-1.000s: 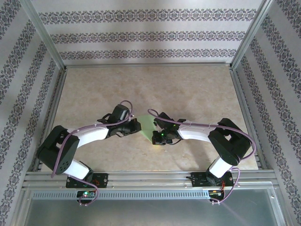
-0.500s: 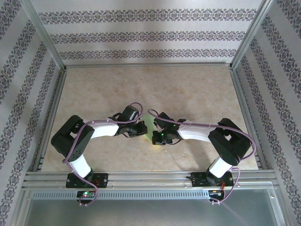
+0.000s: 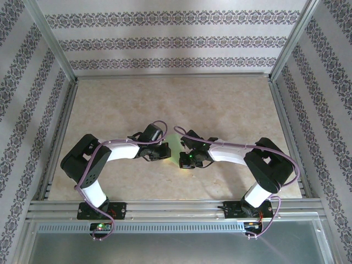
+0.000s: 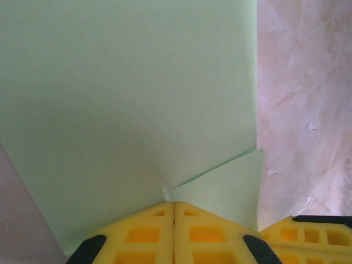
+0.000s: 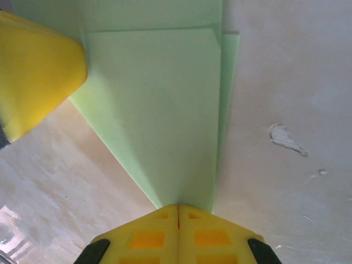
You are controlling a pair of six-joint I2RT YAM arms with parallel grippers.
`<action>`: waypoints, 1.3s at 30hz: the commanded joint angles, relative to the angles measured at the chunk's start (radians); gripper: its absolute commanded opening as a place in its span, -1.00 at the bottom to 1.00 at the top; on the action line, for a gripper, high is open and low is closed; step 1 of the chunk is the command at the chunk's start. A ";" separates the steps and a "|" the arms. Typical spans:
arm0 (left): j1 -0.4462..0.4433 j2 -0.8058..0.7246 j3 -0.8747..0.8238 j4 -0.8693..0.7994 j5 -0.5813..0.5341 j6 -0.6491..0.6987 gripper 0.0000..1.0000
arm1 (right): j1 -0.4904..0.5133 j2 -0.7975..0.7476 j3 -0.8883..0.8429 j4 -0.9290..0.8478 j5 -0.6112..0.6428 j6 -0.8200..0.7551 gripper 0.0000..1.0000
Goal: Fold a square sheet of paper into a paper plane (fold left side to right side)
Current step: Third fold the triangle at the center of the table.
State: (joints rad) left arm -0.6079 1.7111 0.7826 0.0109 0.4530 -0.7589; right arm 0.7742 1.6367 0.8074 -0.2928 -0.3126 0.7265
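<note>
The square sheet of paper [image 3: 175, 145] is light green, partly folded, and lies mid-table between both arms. My left gripper [image 3: 166, 152] is shut on its left flap, which rises broad and curved from the tips in the left wrist view [image 4: 126, 99] over a lower layer [image 4: 231, 187]. In that view the left gripper [image 4: 174, 204] has its yellow jaws closed together. My right gripper [image 5: 177, 207] is shut, its tips resting on the narrow end of the folded paper [image 5: 159, 110]. From above, the right gripper [image 3: 185, 158] sits at the paper's right edge.
The beige marbled tabletop [image 3: 220, 104] lies open behind the arms. Patterned walls and aluminium rails [image 3: 170, 77] border it. Small white chips [image 5: 286, 137] mark the surface right of the paper. The left gripper's yellow finger [image 5: 36, 71] crowds the right wrist view's upper left.
My left arm has lowered its gripper, carrying the paper's left flap down toward the table. The visible green patch has narrowed. The right arm has stayed put.
</note>
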 commanded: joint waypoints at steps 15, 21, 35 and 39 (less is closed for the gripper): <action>-0.004 0.051 0.025 -0.115 -0.067 0.043 -0.87 | 0.003 0.035 0.091 0.049 -0.029 0.039 -1.00; -0.004 0.051 0.027 -0.119 -0.068 0.044 -0.87 | 0.013 0.086 0.099 0.092 -0.042 0.056 -1.00; -0.004 0.065 0.033 -0.122 -0.071 0.050 -0.88 | 0.004 0.103 0.060 0.060 -0.045 0.054 -1.00; -0.004 0.072 0.035 -0.124 -0.071 0.055 -0.89 | 0.002 0.087 0.032 0.034 -0.056 0.048 -1.00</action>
State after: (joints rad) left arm -0.6079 1.7367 0.8249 -0.0292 0.4477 -0.7357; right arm 0.7807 1.7287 0.8738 -0.1997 -0.3519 0.7792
